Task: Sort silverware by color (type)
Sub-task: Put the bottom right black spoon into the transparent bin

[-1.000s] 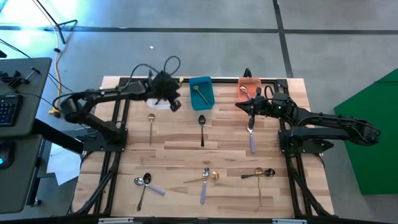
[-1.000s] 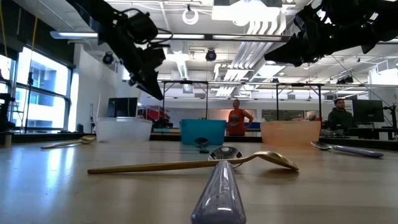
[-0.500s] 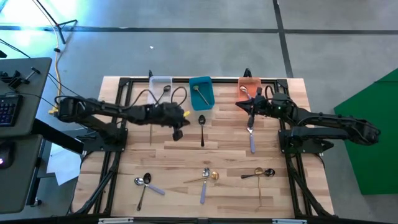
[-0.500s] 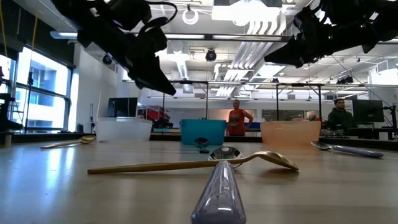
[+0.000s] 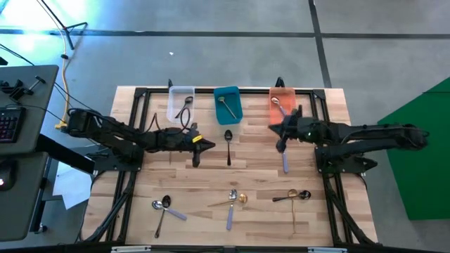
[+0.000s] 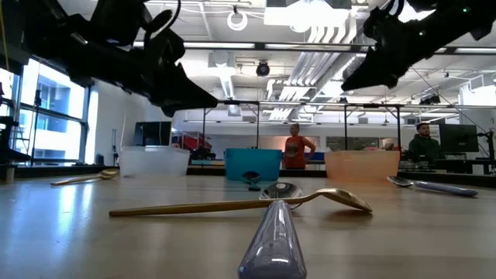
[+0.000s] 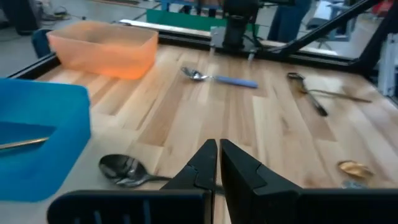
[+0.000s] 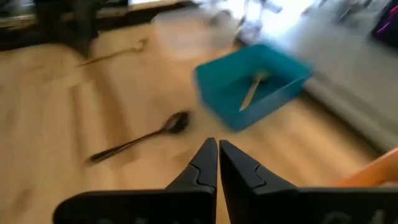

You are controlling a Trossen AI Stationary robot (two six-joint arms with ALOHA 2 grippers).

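The left tool (image 5: pixel 204 146) hangs over the middle of the wooden surface (image 5: pixel 211 172), just left of a black spoon (image 5: pixel 228 144) lying loose below the teal bin (image 5: pixel 227 103). Its fingers are pressed together with nothing between them. The right tool (image 5: pixel 280 133) hovers just in front of the orange bin (image 5: pixel 281 102), over the bowl end of a silver spoon with a lavender handle (image 5: pixel 285 160); its fingers are likewise shut and empty.

Some silverware is already binned: a dark spoon (image 5: pixel 185 108) in the clear bin (image 5: pixel 181 102) at far left, a gold spoon (image 5: pixel 225 106) in the teal one, a silver spoon (image 5: pixel 277 105) in the orange one. Along the near edge lie the rest: a silver spoon (image 5: pixel 166 206) and a black one crossing at near left, a gold spoon (image 5: pixel 234 200) and lavender-handled one in the middle, and a black spoon (image 5: pixel 294 196) crossing a gold one at near right.
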